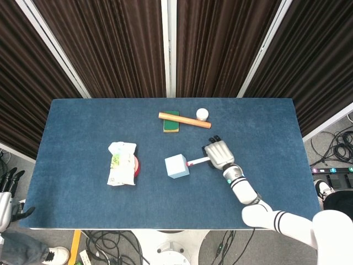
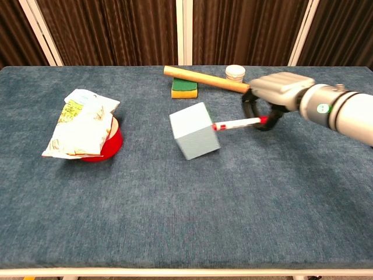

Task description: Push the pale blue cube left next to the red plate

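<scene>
Mid-push: right hand (image 2: 274, 96) grips a red-and-white marker pen (image 2: 236, 123), tip against the pale blue foam cube (image 2: 194, 130), which is tilted, right of the red plate (image 2: 108, 144), apart. Next: continue pushing left, correcting rotation.

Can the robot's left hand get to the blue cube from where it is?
Probably not. The left hand sits off the table's left edge, far from the pale blue cube, with the snack bag and red plate lying between them.

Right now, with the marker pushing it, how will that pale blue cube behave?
The pale blue cube probably slides easily, so seems light. It sits skewed, so it may twist off the red-and-white marker held by the right hand.
</scene>
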Controlling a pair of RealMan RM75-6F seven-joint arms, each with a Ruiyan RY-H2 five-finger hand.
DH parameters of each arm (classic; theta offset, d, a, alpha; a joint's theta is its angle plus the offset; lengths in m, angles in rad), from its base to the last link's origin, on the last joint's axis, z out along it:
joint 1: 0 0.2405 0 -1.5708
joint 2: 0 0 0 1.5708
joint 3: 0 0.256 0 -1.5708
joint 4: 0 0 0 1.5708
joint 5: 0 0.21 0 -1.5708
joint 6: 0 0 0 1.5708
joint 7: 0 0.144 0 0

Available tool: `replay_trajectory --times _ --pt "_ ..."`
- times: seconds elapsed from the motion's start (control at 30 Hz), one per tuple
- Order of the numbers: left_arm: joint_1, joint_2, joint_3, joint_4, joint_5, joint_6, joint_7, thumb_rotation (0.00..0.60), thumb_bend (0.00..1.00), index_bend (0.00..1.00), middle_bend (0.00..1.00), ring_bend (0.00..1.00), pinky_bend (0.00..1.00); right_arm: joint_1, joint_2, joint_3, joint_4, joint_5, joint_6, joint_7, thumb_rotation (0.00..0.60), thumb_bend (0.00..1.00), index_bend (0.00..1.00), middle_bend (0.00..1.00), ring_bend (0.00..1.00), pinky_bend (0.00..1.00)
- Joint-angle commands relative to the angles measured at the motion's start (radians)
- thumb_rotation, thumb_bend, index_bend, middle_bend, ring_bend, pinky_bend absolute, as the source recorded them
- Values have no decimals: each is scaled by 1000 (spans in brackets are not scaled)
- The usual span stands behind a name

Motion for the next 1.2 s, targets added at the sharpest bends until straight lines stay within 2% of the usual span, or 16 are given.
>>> replay_trajectory --times 0.03,0.2,0.47,0.63,0.8,1.2 --pt "-1 -1 -1 3 1 -2 -2 600 154 155 143 90 127 35 -29 4 -10 39 0 -44 600 347 624 538 171 136" --pt "-3 0 -3 4 1 -4 -4 600 154 155 143 90 127 59 -28 -4 -33 77 12 -88 600 347 625 538 171 136" --pt "-11 0 -6 2 10 -9 -2 600 154 155 143 90 127 15 87 -63 -143 92 70 -109 600 346 627 538 171 136" --pt "-15 -1 -7 -4 18 -9 5 600 154 155 143 90 127 8 114 -79 -167 108 80 -106 600 347 627 538 171 134" --pt "-11 3 -6 -11 16 -3 8 600 154 155 143 90 127 36 85 -72 -150 132 67 -111 600 346 627 538 171 128" --pt "-7 7 -3 -14 12 -4 10 600 154 155 143 90 127 156 -75 -29 -101 257 88 -221 600 346 634 545 171 113"
